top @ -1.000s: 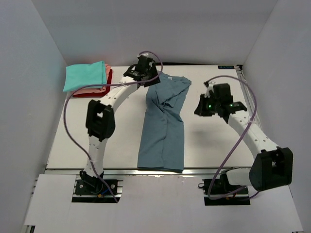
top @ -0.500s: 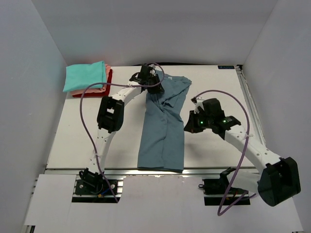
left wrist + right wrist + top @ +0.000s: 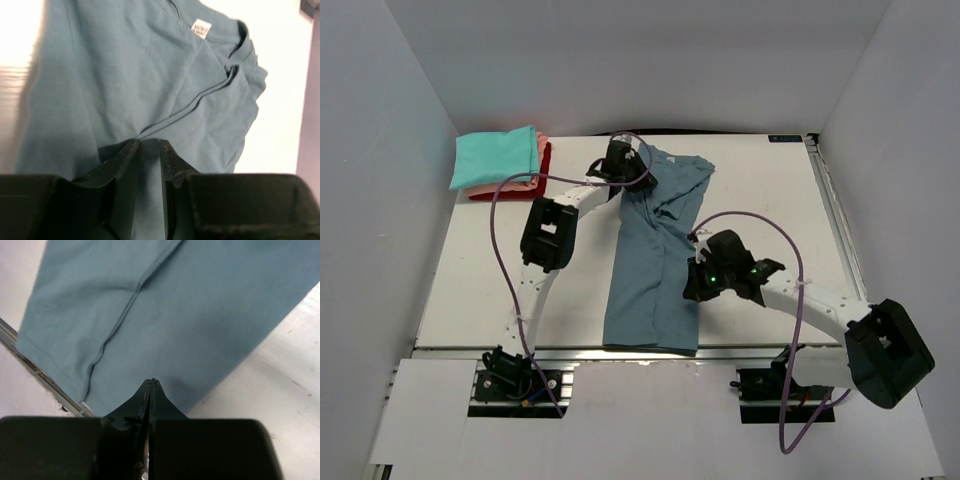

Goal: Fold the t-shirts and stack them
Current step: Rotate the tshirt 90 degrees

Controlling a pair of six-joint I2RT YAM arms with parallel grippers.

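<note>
Flat on the counter (image 3: 480,280), the slate-blue t-shirt (image 3: 655,270) lies lengthwise in the middle, its collar and white neck tag (image 3: 201,27) at the far end. At the shirt's far left, the left claw (image 3: 148,145) has its fingers narrowly parted over a crease; I cannot tell whether cloth is pinched. At the shirt's near right edge, the right claw (image 3: 151,382) is fully closed, tips together, with nothing visibly held. Far left sit the folded teal t-shirt (image 3: 495,158), salmon-pink t-shirt (image 3: 542,145) and red t-shirt (image 3: 546,160), stacked.
</note>
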